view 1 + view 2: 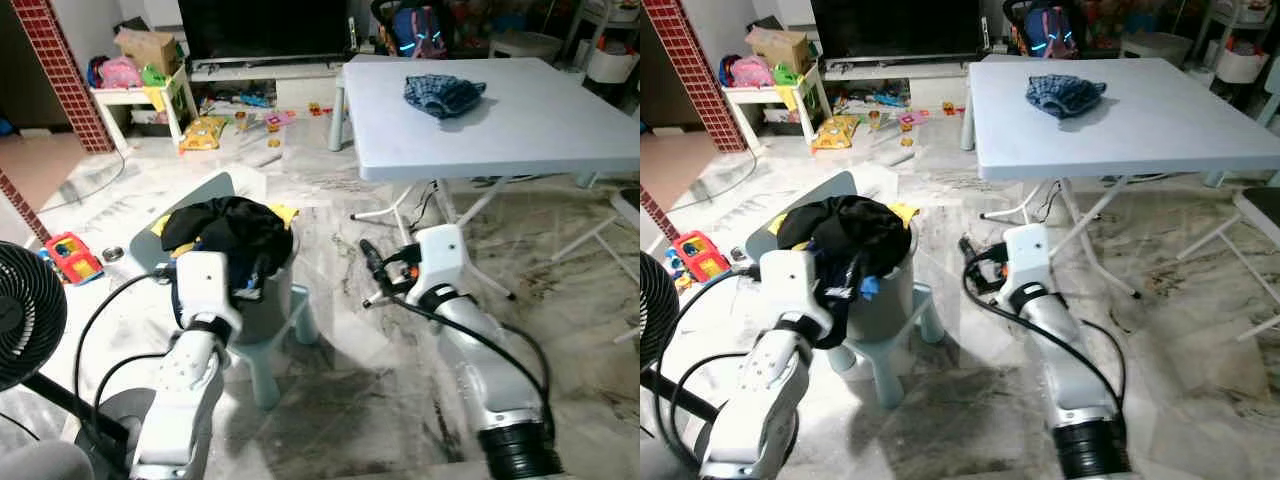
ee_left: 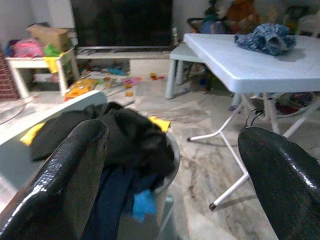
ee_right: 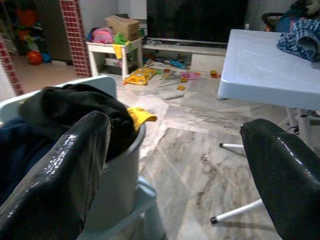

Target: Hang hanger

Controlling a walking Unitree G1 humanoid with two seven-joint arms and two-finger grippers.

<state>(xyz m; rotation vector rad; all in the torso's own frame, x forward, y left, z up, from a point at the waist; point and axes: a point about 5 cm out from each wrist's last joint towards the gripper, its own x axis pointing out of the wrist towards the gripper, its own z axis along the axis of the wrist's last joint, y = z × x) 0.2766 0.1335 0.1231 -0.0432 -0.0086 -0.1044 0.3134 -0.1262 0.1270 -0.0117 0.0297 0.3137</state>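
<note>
One grey bucket (image 1: 885, 290) on small chair (image 1: 902, 330), stuffed with dark clothes (image 1: 845, 230) | no legible text | left gripper (image 2: 170, 190) and right gripper (image 3: 175, 185) jaws spread, empty

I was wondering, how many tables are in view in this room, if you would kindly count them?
3: a large white folding table on the right with a blue cloth on it, a low grey-blue table behind it, and a small white side table far left by the brick pillar. Others may be hidden.

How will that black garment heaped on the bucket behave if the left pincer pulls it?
Likely floppy: the black garment droops over the grey bucket rim in folds. Probably light, though it may drag the blue cloth beneath. The bucket sits on a small stool, so a hard tug might tip it.
</note>
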